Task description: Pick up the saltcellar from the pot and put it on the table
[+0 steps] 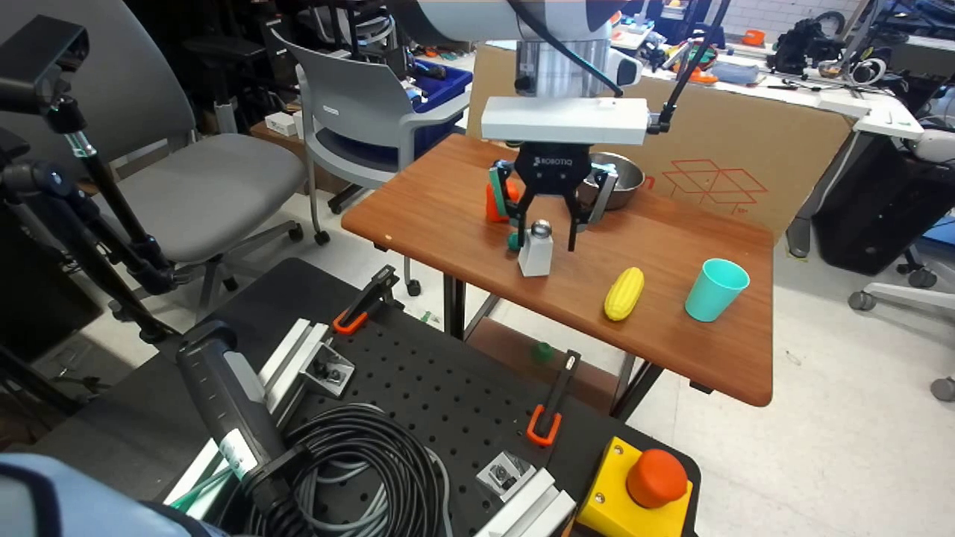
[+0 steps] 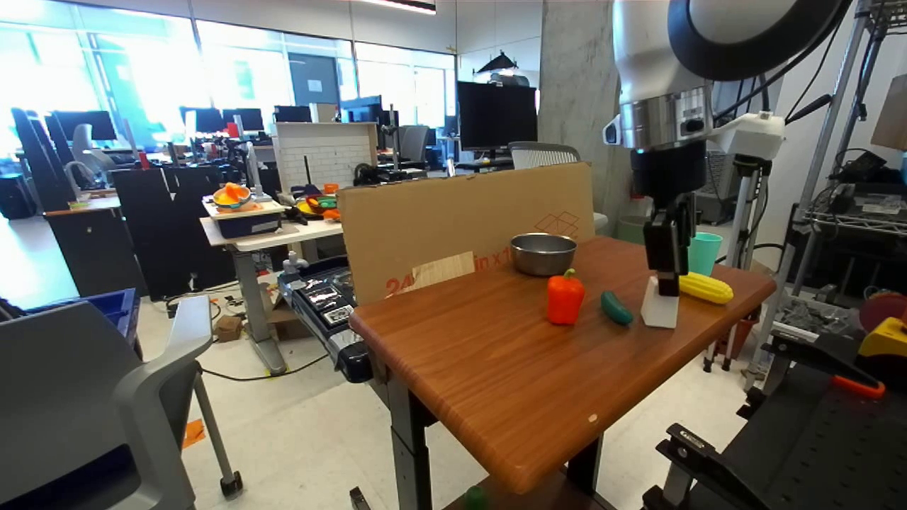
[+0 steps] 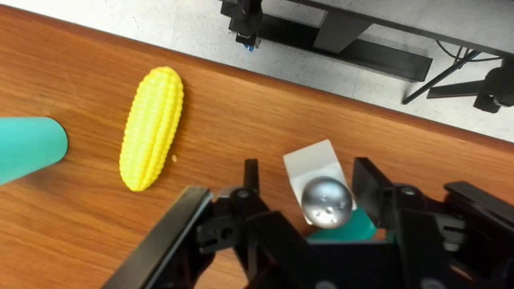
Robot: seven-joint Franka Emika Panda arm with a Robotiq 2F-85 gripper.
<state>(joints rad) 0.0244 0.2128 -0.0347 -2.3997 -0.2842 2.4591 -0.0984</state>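
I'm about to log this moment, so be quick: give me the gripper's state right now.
Gripper: open, holding nothing; its jaws stand apart with the saltcellar between them, upright on the table.

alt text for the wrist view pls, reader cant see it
A white, silver-capped saltcellar stands on a wooden table, between the open jaws of the end effector. Left in the picture lies a yellow corn cob, with a teal cup cut off at the edge.

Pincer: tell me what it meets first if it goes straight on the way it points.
Probably the table: the pincer points down, open, the shaker between its fingers, so they should land there first. Depth is unclear, though; one might brush the shaker.
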